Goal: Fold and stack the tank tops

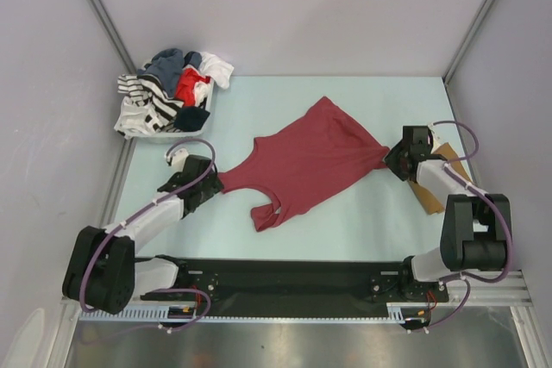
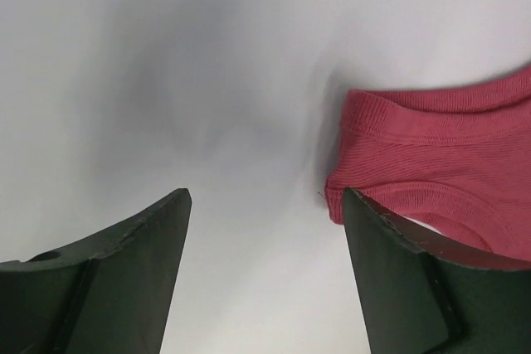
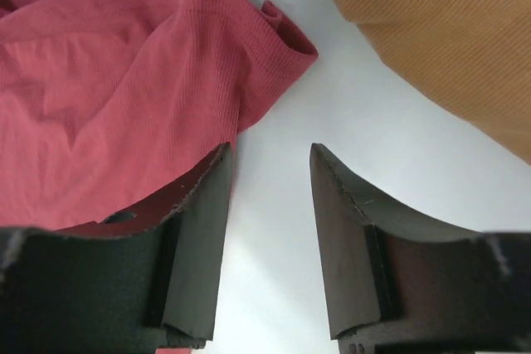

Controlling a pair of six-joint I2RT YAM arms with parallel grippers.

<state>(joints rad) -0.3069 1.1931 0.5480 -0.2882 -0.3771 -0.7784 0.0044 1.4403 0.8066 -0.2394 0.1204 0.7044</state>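
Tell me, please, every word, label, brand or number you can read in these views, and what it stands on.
No text can be read in any view.
On the red tank top: none, plain ribbed cloth.
On the tan top: none.
On the pile of clothes: stripes only; any print is too small to tell.
On the left claw and right claw: none.

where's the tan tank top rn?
The tan tank top lies far right on the table in the top view, mostly under the right arm. Right wrist view: just beyond the open right gripper, a gap from the red tank top.
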